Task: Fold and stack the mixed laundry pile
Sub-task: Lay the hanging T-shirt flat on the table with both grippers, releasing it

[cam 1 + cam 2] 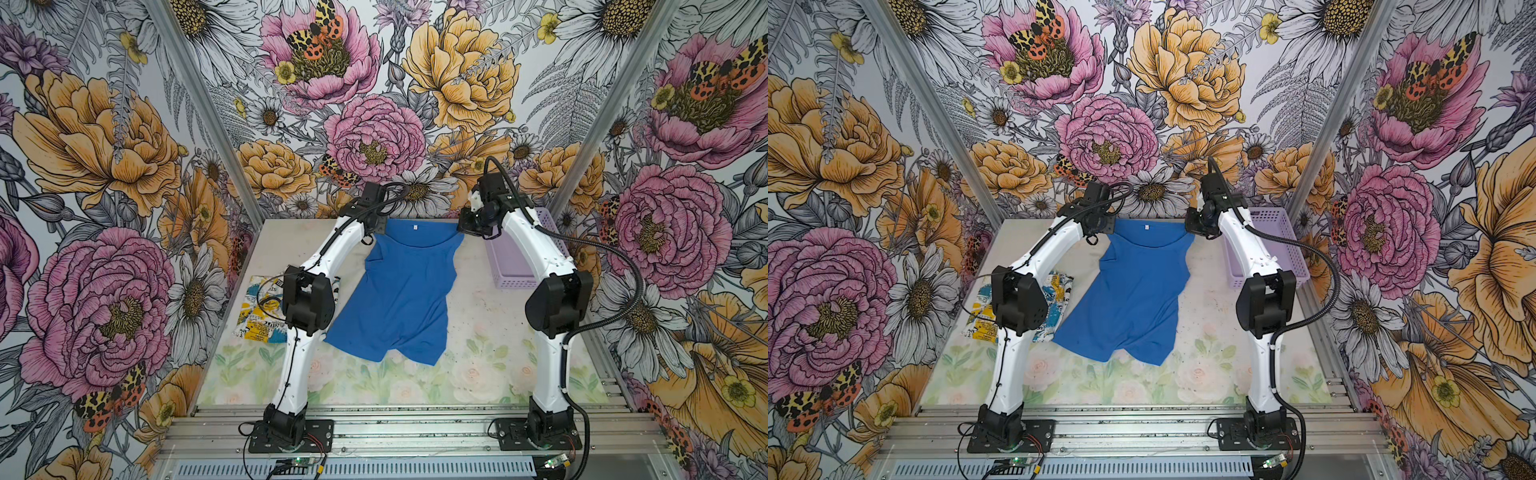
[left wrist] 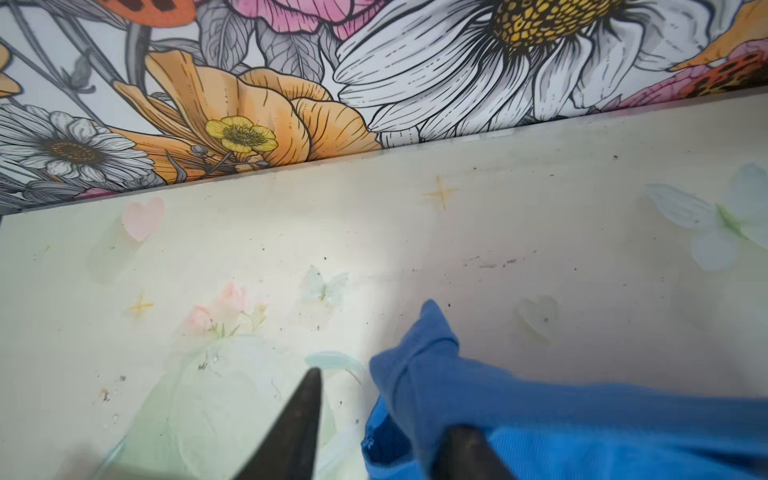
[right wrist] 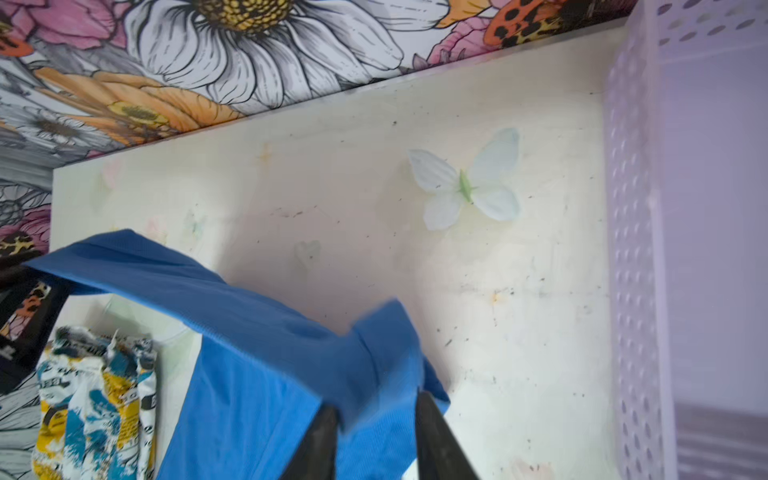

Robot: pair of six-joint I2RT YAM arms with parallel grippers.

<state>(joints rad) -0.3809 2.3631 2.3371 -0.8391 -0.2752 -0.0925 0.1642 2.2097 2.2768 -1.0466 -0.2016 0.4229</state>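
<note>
NEAR hem of blue T-shirt point(image 1: 399, 299) on table point(image 1: 478, 332), long axis slanting away to the right | MID printed garment point(image 1: 262, 307) folded beside it, left | FAR shoulders raised, left gripper point(image 2: 386, 403) and right gripper point(image 3: 376, 403) one at each, equally near, jaws parted, cloth between

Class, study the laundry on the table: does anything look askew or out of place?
Yes. The blue T-shirt lies crooked. Its collar is stretched wide at the far edge, its body slants toward the left, and its near hem is uneven, with a notch near the middle. The printed garment sits folded at the left.
</note>
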